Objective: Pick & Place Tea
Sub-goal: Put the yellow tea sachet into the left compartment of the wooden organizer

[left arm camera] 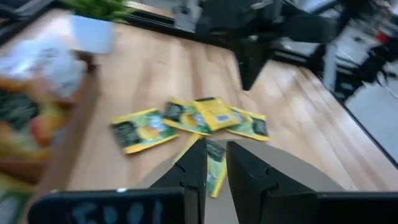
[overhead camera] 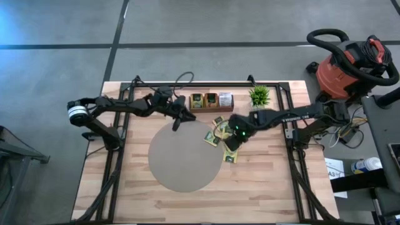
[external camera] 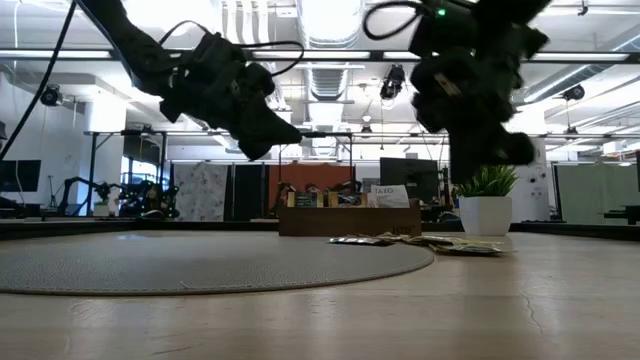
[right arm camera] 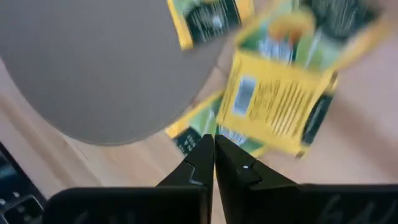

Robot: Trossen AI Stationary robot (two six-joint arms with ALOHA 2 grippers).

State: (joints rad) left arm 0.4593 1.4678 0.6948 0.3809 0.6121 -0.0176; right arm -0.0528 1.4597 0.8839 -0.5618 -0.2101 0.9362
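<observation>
Flat square paper tea [overhead camera: 220, 132] on wood table [overhead camera: 262, 187] by round grey mat [overhead camera: 185, 156] (smooth). Right gripper [right arm camera: 214, 152] pinched shut, empty; left gripper [left arm camera: 214, 163] slightly open, empty.

Blurred beyond reading: labels on tea sachets [right arm camera: 277, 102] ahead of right hand [right arm camera: 214, 146]. Cut off at frame edge: tray [left arm camera: 37, 130] beside left hand [left arm camera: 216, 163].
</observation>
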